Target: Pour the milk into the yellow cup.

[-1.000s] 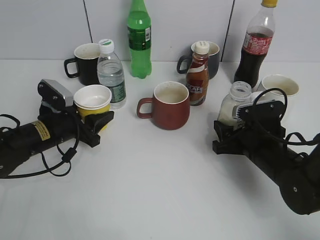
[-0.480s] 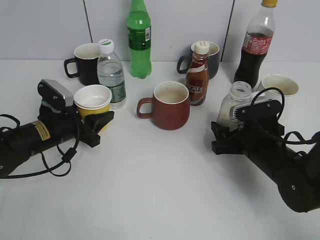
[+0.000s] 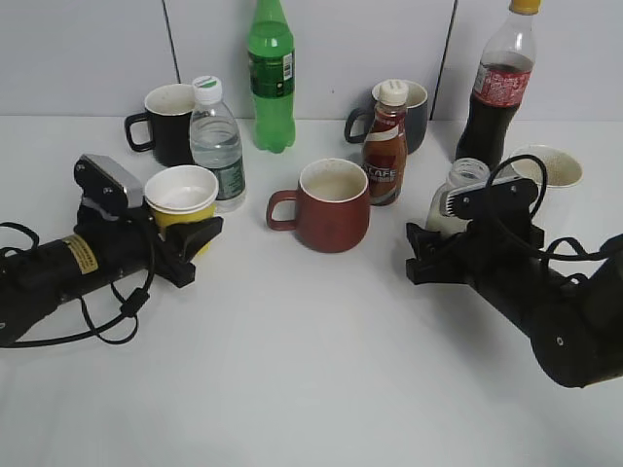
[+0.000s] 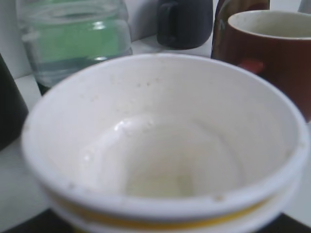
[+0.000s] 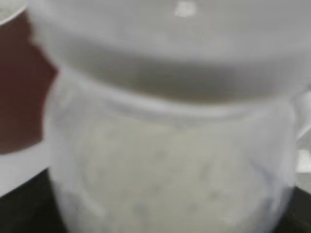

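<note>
My right gripper (image 3: 435, 255) sits at the small clear glass bottle of creamy-white milk (image 3: 454, 199), right of the red-brown mug (image 3: 332, 205). Jaws flank its base, but haven't closed yet. Looks smooth, rigid, prob. slippery and sloshy w/ no cap, so grip low on the body. Left gripper (image 3: 195, 243) clamps the small yellow paper cup (image 3: 181, 197): light, crushable, empty inside.

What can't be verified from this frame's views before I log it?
- Right gripper contact with the milk bottle: in the exterior view the arm hides the contact; the right wrist view is blurred.
- Left gripper grip on the yellow cup: the cup fills the left wrist view.
- Milk label: hidden behind the arm.
</note>
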`<action>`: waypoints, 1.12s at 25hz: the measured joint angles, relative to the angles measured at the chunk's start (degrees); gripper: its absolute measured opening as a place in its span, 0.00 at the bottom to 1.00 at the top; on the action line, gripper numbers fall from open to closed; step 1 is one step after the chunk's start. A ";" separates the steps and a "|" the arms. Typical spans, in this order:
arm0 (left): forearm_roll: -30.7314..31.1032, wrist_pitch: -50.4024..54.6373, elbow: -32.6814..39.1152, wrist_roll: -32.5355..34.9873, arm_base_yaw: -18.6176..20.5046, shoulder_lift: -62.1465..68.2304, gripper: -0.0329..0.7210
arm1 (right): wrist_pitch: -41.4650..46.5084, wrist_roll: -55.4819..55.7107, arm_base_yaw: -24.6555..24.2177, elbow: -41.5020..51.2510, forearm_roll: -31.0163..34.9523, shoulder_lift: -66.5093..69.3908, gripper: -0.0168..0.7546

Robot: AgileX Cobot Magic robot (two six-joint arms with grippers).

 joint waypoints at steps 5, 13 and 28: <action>0.66 0.00 0.00 0.00 0.00 0.00 0.55 | 0.29 0.00 0.00 -0.07 -0.83 0.00 0.61; 1.71 0.00 0.00 0.00 0.00 -0.17 0.55 | 0.01 -2.37 0.00 0.44 1.55 -0.89 0.61; 0.74 -0.05 -0.05 -4.09 -9.18 -6.38 0.55 | 24.65 -5.16 1.30 -10.00 -16.68 -19.80 0.61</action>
